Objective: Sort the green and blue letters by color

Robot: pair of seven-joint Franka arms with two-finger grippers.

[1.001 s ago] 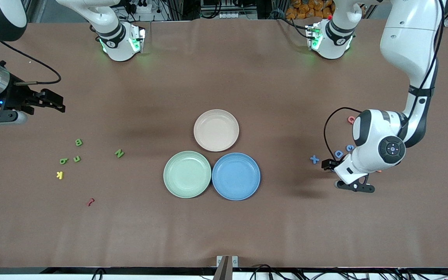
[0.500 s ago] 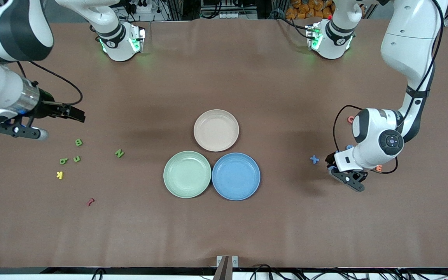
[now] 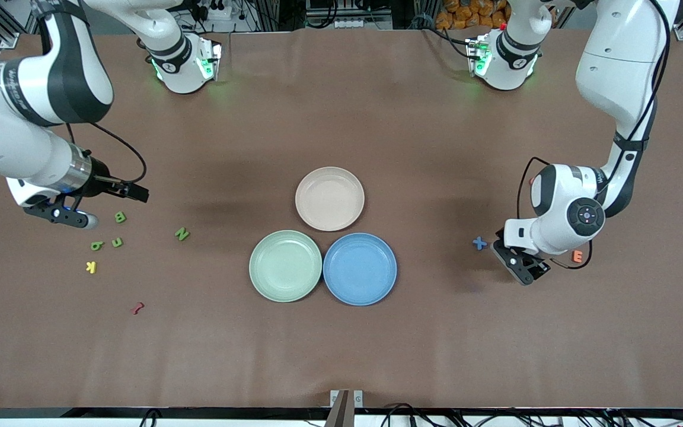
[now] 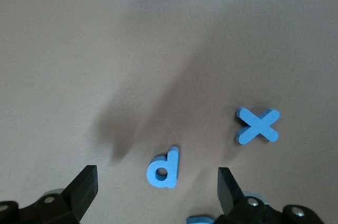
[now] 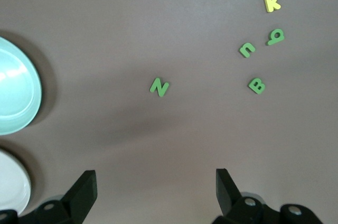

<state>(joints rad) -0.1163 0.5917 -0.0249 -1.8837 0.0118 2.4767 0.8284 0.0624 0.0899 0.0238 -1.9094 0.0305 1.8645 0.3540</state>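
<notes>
Three plates sit mid-surface: a beige plate (image 3: pixel 329 198), with a green plate (image 3: pixel 285 265) and a blue plate (image 3: pixel 360 268) side by side nearer the front camera.

Left gripper (image 4: pixel 157 188): fully open, holding nothing, low over the blue letters at the left arm's end of the surface. A blue d (image 4: pixel 164 168) lies between its fingers; a blue X (image 3: pixel 479 242) lies just beside. A further blue piece (image 4: pixel 199 220) shows at the frame edge, possibly another letter. An orange E (image 3: pixel 577 257) lies near the wrist.

Right gripper (image 3: pixel 134 193): fully open, empty, over the surface beside the green B (image 3: pixel 119 217). Green N (image 3: pixel 182 233) lies toward the plates. Two smaller green letters (image 3: pixel 107 243) lie nearer the camera than the B, with a yellow K (image 3: pixel 91 267) and a dark red piece (image 3: pixel 137 308) nearer still.
</notes>
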